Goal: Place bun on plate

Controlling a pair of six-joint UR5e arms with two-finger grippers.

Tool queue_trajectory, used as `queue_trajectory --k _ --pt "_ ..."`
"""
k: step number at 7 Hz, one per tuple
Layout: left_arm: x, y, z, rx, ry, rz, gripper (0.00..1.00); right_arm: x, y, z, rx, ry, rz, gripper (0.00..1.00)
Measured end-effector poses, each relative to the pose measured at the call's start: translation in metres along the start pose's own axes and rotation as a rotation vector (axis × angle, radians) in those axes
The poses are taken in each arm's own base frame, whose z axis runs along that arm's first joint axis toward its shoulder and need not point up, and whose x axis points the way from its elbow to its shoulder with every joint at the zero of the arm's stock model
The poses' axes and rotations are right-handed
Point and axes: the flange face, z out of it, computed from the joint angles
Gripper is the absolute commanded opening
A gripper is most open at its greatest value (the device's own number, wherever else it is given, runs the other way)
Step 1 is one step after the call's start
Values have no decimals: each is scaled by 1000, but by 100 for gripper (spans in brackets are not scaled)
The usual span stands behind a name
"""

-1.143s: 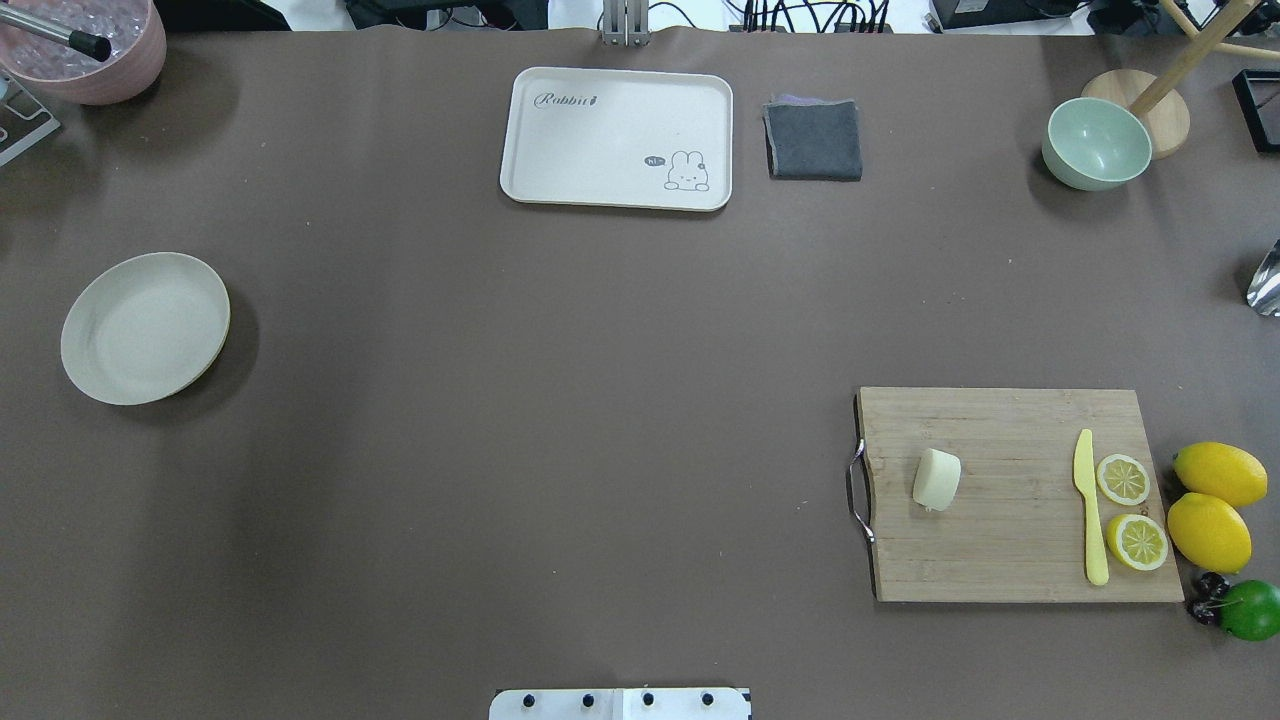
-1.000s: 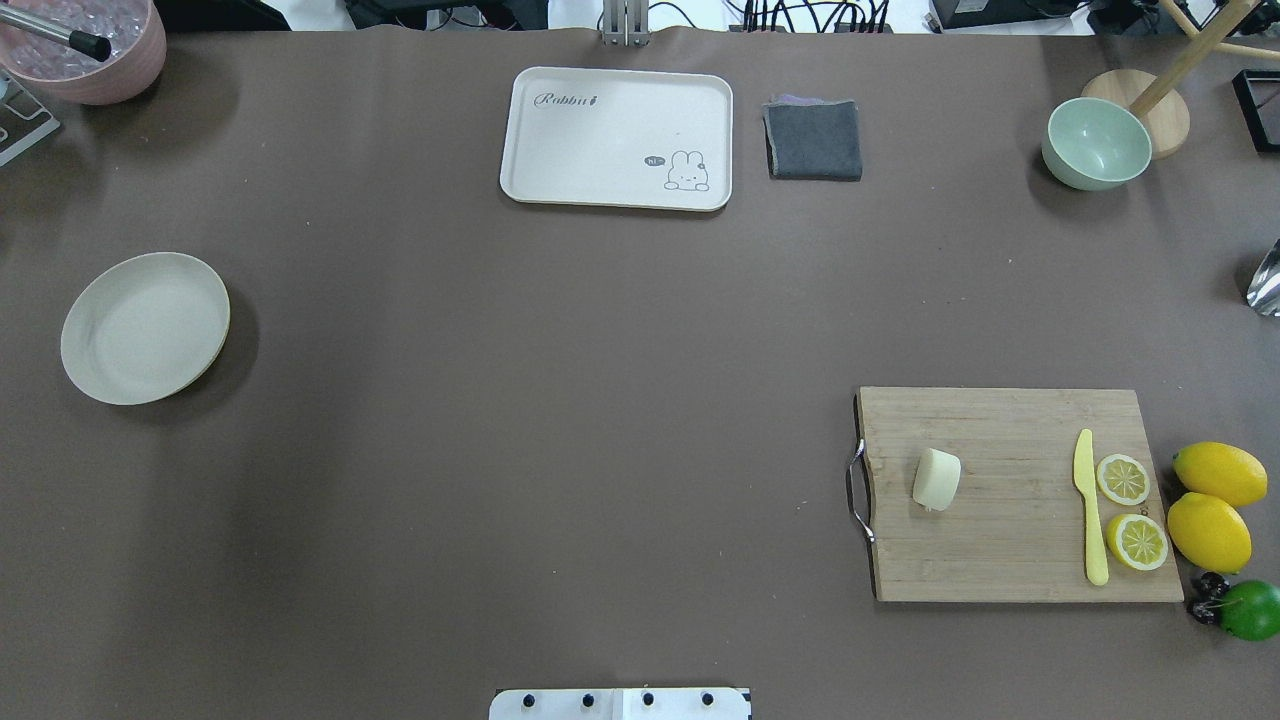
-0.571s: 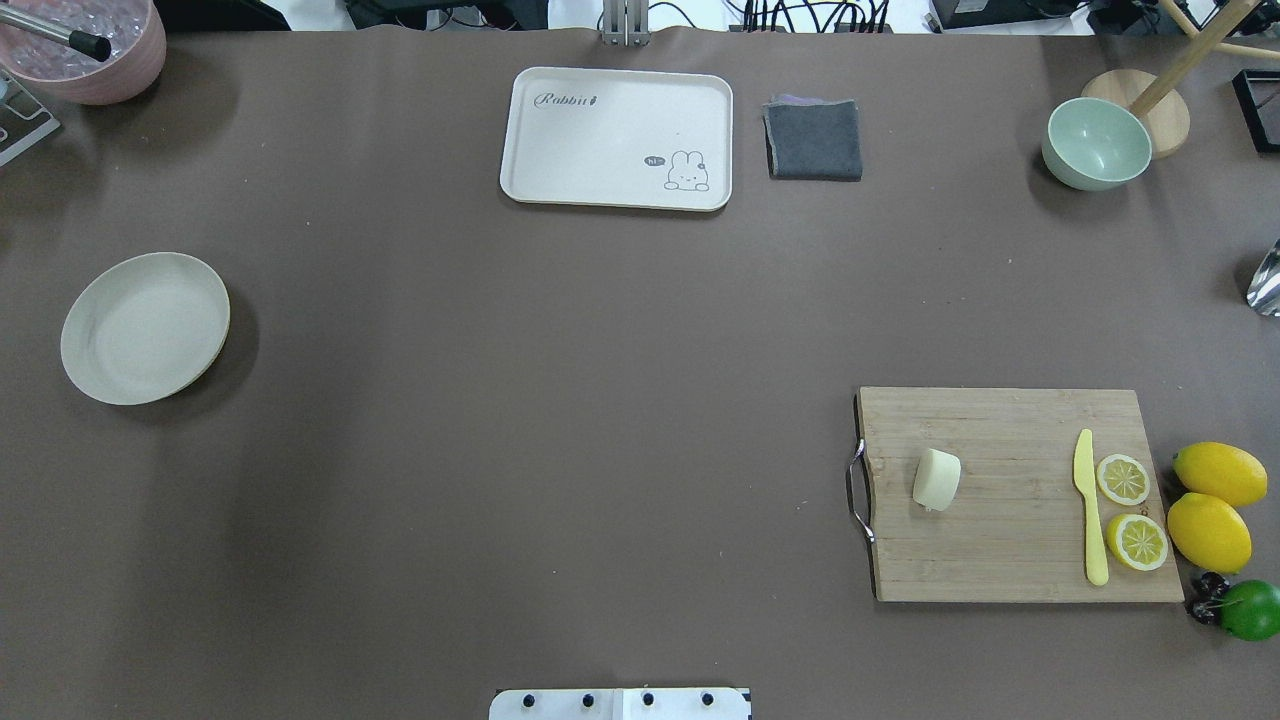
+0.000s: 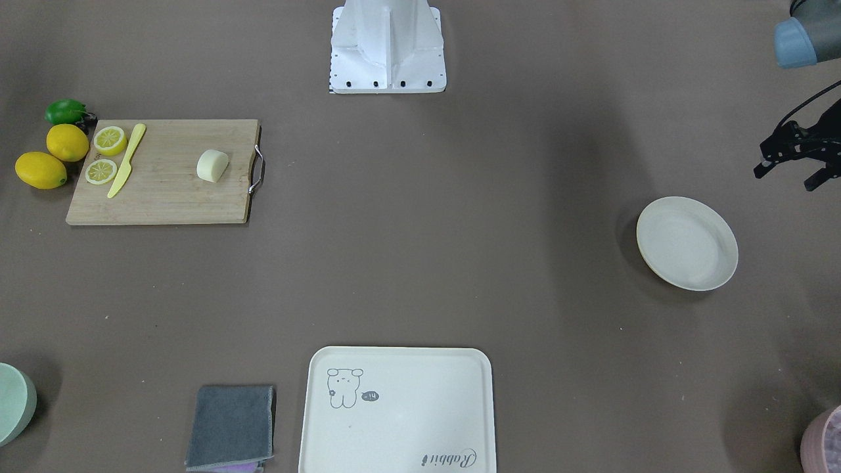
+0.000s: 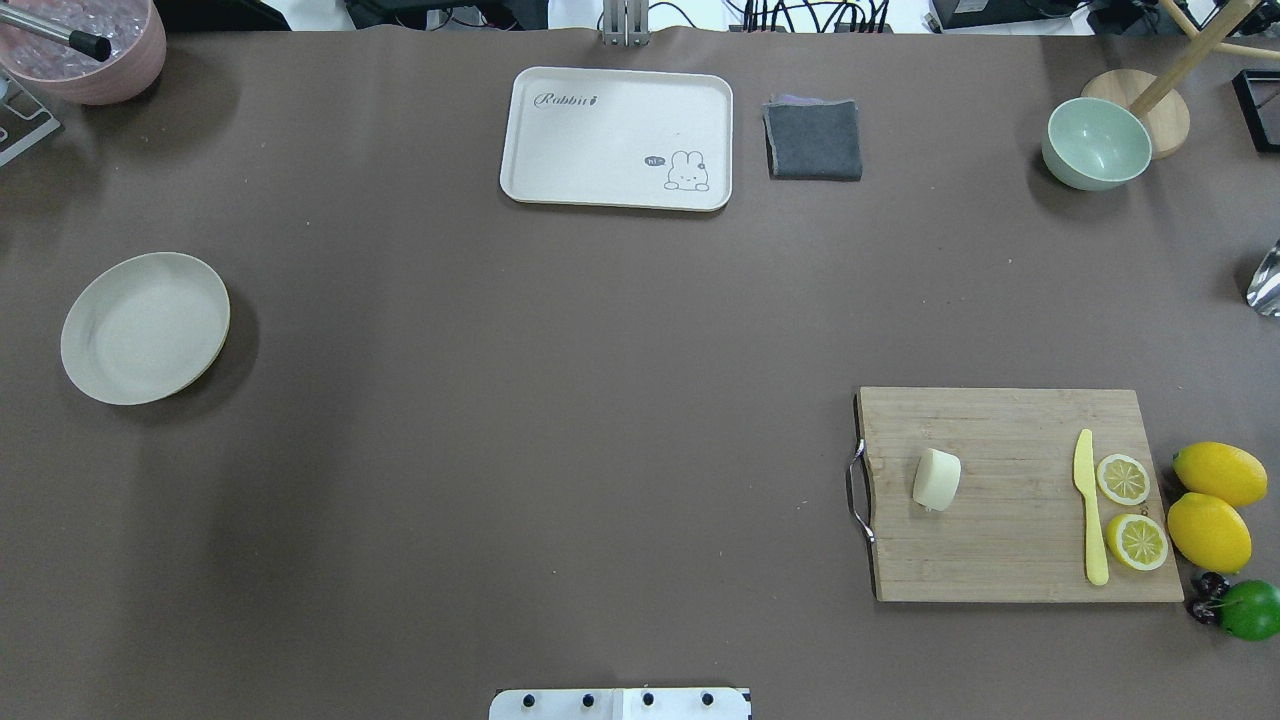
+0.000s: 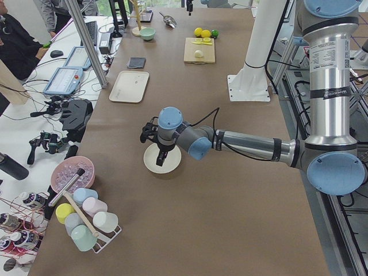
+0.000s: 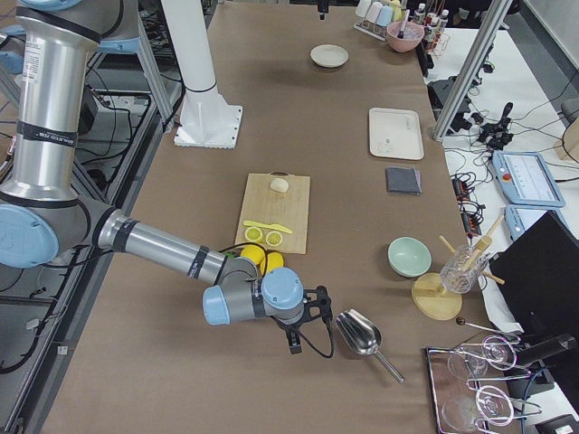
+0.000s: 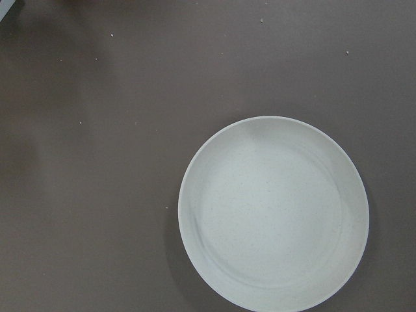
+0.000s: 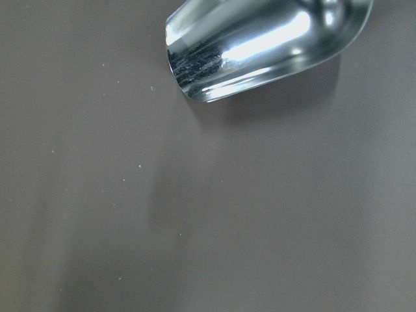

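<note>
The bun (image 5: 936,479), a pale cream chunk with one flat end, lies on the left part of the wooden cutting board (image 5: 1010,540) at the right front of the table. The round off-white plate (image 5: 145,328) sits empty at the far left and takes up the lower right part of the left wrist view (image 8: 273,214). My left gripper (image 4: 785,177) hovers just beside the plate, open and empty. My right gripper (image 7: 308,330) shows only in the exterior right view, beyond the lemons and next to a metal scoop; it is open.
On the board lie a yellow knife (image 5: 1090,510) and two lemon slices (image 5: 1123,479). Whole lemons (image 5: 1210,530) and a lime (image 5: 1250,610) sit beside it. A cream tray (image 5: 617,138), grey cloth (image 5: 814,140), green bowl (image 5: 1097,143) and metal scoop (image 9: 260,45) stand further off.
</note>
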Motion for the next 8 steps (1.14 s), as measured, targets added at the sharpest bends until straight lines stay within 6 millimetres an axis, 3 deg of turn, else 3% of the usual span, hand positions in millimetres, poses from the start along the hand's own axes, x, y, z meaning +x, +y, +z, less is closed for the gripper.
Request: queue_trajectory --k 3,4,6,8 --pt "-5 20 -9 -131 -9 -43 98 -1 -5 -1 -13 -1 15 99" --pt "-11 22 -17 -159 -23 -52 98 -2 -16 -3 -34 0 37 99" --pt "-28 30 -29 -166 -36 -55 98 -9 -55 -12 -75 10 77 100" --pt "-40 42 -30 -171 -49 -70 98 -8 -61 -15 -86 39 84 100"
